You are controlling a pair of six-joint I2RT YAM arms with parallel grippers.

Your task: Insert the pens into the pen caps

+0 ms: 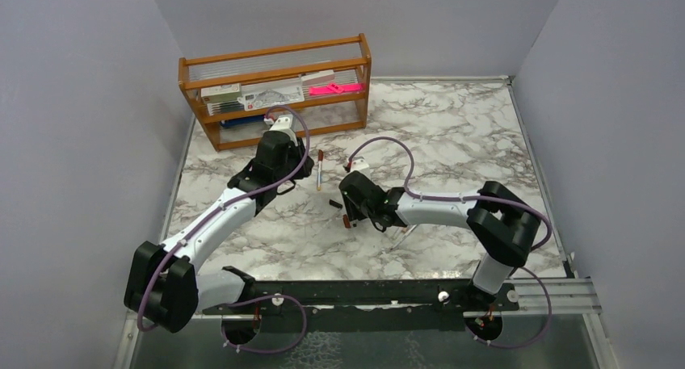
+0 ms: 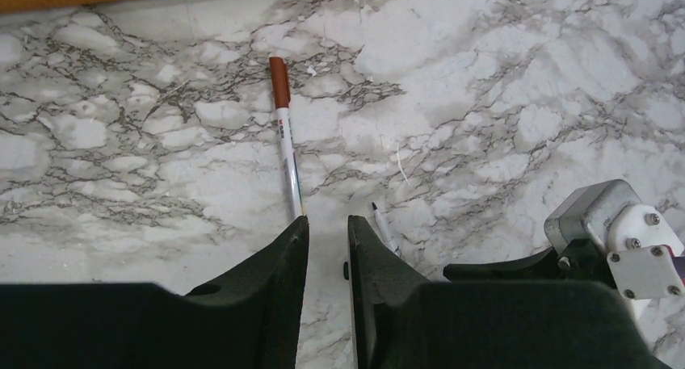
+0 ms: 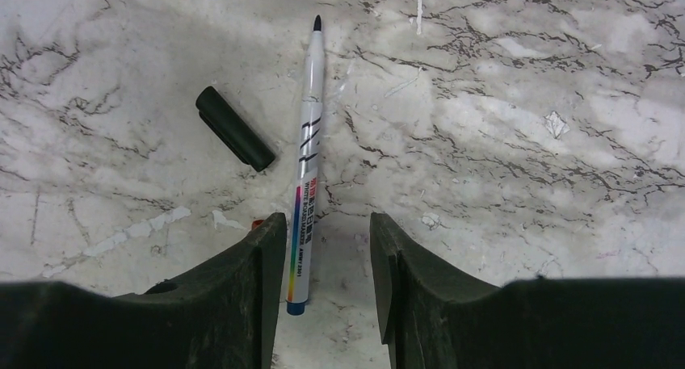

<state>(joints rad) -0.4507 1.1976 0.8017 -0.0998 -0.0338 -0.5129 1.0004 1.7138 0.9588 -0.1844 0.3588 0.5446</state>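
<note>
Rack (image 1: 275, 52) at back left holds stationery boxes (image 1: 242, 98) and a pink item (image 1: 331, 88). Left claw (image 2: 328, 221), barely parted, is empty beside the red-capped pen (image 2: 287, 143). A black cap (image 3: 234, 128) lies beside the uncapped pen (image 3: 307, 159), which sits ungripped between the wider-open right claw (image 3: 327, 217).

Robot lab cell, plain grey walls (image 1: 81, 102), marble-patterned table (image 1: 452, 135), black mounting rail (image 1: 363, 292)

Left gripper (image 2: 328, 220), right gripper (image 3: 327, 217): both ajar

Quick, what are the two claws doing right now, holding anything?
Left gripper: slightly open, empty; red-capped pen lies just beyond its tips.
Right gripper: open, jaws either side of the uncapped pen, not gripping it.
</note>
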